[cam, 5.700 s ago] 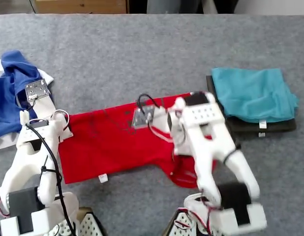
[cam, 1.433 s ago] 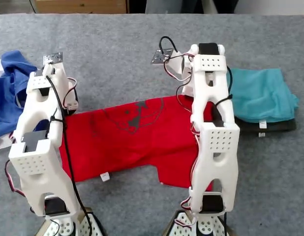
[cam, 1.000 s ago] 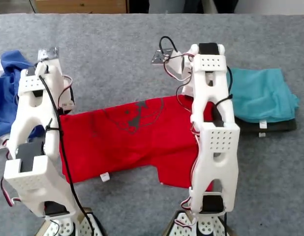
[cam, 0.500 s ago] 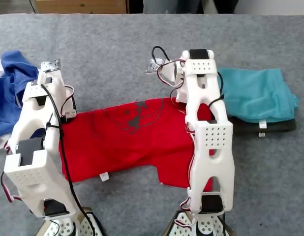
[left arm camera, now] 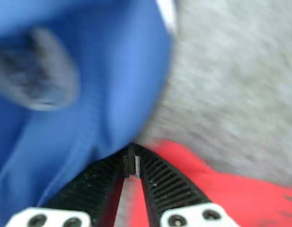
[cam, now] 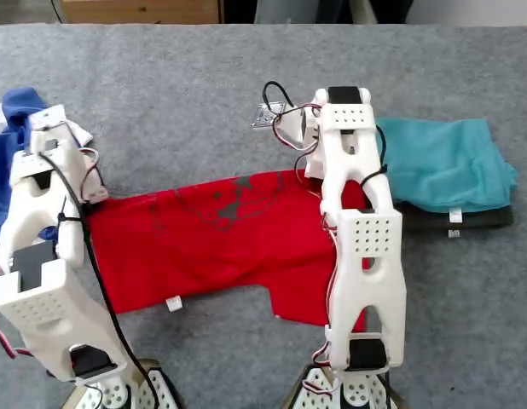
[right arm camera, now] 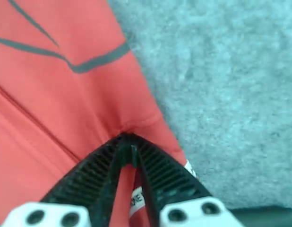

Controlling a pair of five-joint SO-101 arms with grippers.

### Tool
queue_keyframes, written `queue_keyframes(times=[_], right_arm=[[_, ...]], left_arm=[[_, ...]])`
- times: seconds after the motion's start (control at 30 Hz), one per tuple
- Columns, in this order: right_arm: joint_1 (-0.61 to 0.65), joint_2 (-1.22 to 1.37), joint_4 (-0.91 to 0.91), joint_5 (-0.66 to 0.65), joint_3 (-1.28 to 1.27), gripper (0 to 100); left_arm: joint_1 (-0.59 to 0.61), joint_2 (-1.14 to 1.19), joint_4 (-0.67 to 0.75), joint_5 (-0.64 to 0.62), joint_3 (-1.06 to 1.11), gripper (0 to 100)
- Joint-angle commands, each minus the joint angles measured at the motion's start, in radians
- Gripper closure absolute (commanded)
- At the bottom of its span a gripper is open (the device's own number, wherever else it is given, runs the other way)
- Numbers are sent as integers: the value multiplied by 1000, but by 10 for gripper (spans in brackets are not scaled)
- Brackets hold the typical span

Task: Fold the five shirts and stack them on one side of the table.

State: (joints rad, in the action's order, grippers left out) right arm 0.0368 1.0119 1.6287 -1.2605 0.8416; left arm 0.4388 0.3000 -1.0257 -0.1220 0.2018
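Left gripper (left arm camera: 132,157) pinched shut on the far left corner of the red shirt (cam: 204,243), beside blue shirt (left arm camera: 80,80). Right gripper (right arm camera: 127,142) clamped on its far edge, fabric puckered. Both arms stretched forward. Red shirt spread mid-table, dark print up, near folded teal shirt (cam: 443,162).

Matt cloth: red shirt (cam: 204,243). Rough felt-like cover: table (cam: 187,85). Ribbed black plastic: right tool (right arm camera: 128,142) fingers (right arm camera: 162,177).
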Motion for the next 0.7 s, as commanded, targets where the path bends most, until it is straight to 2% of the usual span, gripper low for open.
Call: queue_keyframes(times=[0.0, 0.27, 0.33, 0.47, 0.67], right_arm=[[11, 13, -3, -8, -1, 984], [11, 13, -3, -8, -1, 984], [11, 13, -3, -8, -1, 984], [11, 13, -3, -8, -1, 984], [11, 13, -3, -8, -1, 984]], left_arm=[[16, -74, 14, -12, -35, 972], [-139, -149, 18, -12, -54, 971], [-165, -126, 55, -9, -45, 971], [-176, -40, 95, -9, -62, 971], [-143, 91, 48, -12, -117, 971]])
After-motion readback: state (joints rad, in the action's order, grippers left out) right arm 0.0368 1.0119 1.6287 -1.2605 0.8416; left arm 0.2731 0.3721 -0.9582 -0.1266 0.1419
